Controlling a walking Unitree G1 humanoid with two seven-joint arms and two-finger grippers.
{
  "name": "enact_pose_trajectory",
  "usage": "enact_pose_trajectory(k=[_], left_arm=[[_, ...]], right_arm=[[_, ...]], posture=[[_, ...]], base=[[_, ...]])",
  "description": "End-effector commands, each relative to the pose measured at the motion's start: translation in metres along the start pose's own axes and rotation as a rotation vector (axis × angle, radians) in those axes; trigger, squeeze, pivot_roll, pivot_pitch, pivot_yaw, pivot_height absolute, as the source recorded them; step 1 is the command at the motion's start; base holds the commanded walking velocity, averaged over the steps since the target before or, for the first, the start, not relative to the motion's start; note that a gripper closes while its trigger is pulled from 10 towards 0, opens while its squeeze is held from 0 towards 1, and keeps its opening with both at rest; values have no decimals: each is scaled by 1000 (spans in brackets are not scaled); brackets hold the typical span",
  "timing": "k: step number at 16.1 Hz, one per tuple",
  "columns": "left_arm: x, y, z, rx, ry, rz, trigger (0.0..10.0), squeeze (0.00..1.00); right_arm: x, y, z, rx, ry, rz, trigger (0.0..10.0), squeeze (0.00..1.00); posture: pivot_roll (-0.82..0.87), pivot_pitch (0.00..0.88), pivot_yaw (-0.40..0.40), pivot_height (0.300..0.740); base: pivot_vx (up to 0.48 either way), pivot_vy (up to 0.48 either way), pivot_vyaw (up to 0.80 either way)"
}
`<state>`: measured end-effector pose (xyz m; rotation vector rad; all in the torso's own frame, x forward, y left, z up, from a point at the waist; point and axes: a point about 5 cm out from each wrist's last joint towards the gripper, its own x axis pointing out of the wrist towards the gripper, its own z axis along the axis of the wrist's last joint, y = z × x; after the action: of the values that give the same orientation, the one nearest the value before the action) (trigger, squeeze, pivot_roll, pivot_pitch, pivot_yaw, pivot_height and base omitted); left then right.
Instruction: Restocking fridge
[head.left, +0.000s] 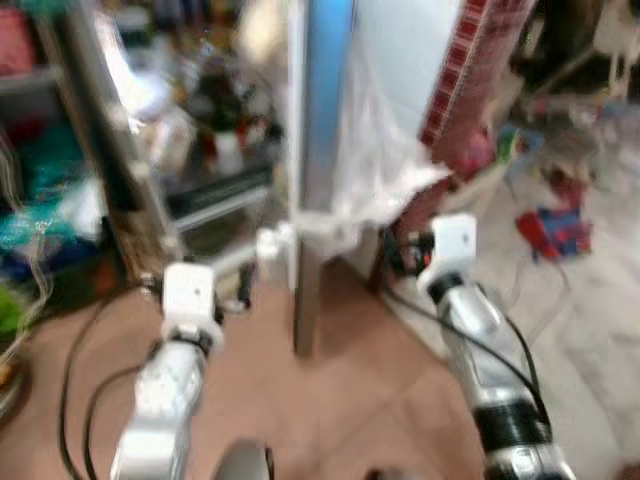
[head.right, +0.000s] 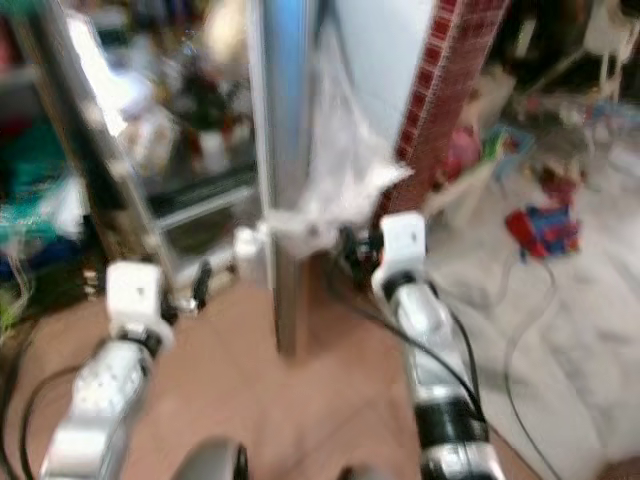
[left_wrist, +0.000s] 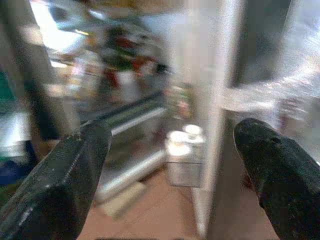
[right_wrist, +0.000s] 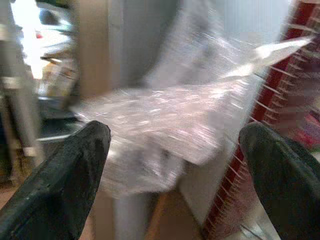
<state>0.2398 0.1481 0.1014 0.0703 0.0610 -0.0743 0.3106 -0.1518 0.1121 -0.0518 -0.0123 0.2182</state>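
The picture is blurred. The open fridge (head.left: 215, 120) stands ahead on the left, its shelves crowded with bottles and packs. Its grey door (head.left: 320, 150) is seen edge-on in the middle, with crinkled clear plastic film (head.left: 375, 190) hanging off it. Low by the door edge sit two white-capped containers (left_wrist: 184, 155). My left gripper (left_wrist: 172, 145) is open and empty, held low in front of the fridge's lower shelves. My right gripper (right_wrist: 175, 145) is open and empty too, facing the plastic film on the door's right side.
A red brick-patterned column (head.left: 460, 80) rises right of the door. Toys and clutter (head.left: 555, 230) lie on the pale floor at the right. Shelving with green and teal things (head.left: 40, 200) stands at the left. Black cables trail over the brown floor (head.left: 350, 400).
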Motion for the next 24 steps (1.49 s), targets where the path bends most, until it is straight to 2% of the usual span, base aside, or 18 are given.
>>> enact_pose_trajectory(k=[1,8,13,18,21,24], left_arm=[[-1,0,-3,-6,19,20,10000,0],[2,2,-4,-6,21,29,10000,0],[3,1,-4,-10,24,25,10000,0],[3,-1,-1,-2,-6,-8,10000,0],[3,-2,-1,0,-8,-6,10000,0],[2,-2,-1,-2,-7,-7,10000,0]], right_arm=[[2,1,3,-1,-13,3,10000,0],[6,4,4,26,-21,-6,10000,0],[14,4,25,17,-104,-38,10000,0],[30,1,45,-6,-162,-94,10000,0],[36,-1,48,-26,-168,-95,10000,0],[34,1,47,-30,-169,-95,10000,0]], posture=[[112,0,-22,740],[114,0,-17,740],[112,0,-15,740],[116,0,-13,740],[121,0,-16,740],[117,0,-18,740]], base=[[0,0,800],[0,411,114],[0,444,0],[52,0,0],[469,0,0],[476,0,721]])
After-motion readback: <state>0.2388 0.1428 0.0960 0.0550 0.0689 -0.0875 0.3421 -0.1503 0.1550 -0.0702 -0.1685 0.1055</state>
